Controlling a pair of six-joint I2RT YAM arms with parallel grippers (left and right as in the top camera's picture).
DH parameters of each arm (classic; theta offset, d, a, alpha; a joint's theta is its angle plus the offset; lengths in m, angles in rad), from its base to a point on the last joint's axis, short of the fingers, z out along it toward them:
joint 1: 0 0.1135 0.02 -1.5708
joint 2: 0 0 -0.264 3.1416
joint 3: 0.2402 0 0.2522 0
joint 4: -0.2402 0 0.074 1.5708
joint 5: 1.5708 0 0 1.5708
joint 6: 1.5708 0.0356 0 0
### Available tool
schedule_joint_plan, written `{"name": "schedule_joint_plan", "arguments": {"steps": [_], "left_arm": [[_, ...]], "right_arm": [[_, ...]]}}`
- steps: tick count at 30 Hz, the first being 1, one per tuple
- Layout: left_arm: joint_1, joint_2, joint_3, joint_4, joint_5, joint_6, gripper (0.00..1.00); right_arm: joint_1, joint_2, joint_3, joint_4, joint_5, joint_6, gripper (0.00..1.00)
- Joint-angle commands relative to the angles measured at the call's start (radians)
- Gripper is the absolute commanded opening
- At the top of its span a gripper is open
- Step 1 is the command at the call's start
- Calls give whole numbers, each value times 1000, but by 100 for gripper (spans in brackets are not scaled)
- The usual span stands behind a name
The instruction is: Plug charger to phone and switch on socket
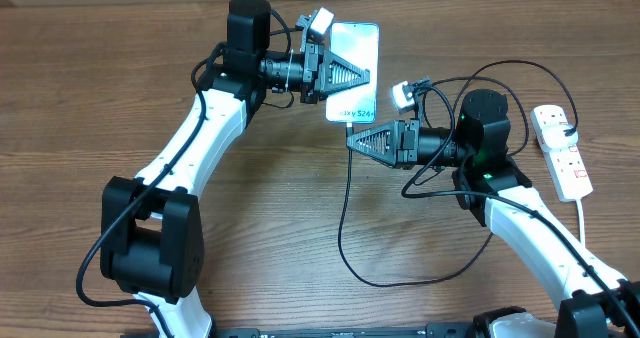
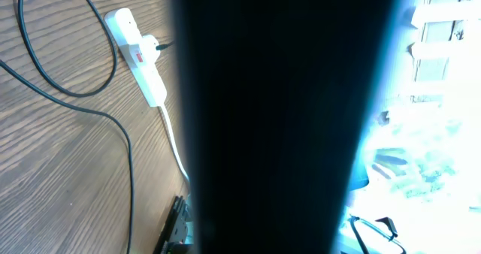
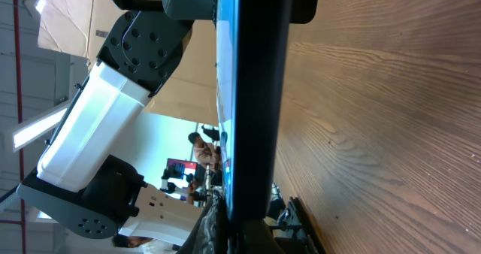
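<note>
Right gripper [image 1: 349, 138]: fingers pressed together, pointing at the short end of the phone nearest to them.
Charger [image 1: 341, 228]: its tip sits right at the right fingertips, against that end of the phone. I cannot tell whether it is pinched or seated in the port. From the tip the thin black cable runs back beside the gripper, makes a wide loop on the table [image 1: 80, 98] and passes toward the right arm.
Phone [image 1: 358, 43]: held flat above the table with its pale screen up, just ahead of the right fingertips. Its middle is in the left gripper.
Left gripper [image 1: 366, 76]: pressed together, reaching across the phone from its left side. It pinches the phone. A dark blur fills the middle of the left wrist view.
Socket [image 1: 563, 153]: well behind the right gripper, beyond its wrist, and far ahead of the left fingertips.
Plug [image 1: 570, 131]: white, seated in the socket.
Switches: red, position unreadable.
Cord [image 2: 174, 141]: thick and white, trailing from the socket's end.
</note>
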Motion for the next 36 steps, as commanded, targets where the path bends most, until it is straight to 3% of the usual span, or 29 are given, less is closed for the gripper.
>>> {"name": "schedule_joint_plan", "arguments": {"steps": [1, 36], "left_arm": [[-6, -32, 8, 5, 27, -15, 4], [11, -32, 8, 5, 60, -16, 4]], "right_arm": [[3, -16, 19, 10, 22, 11, 4], [-36, -16, 19, 11, 29, 29, 4]]}}
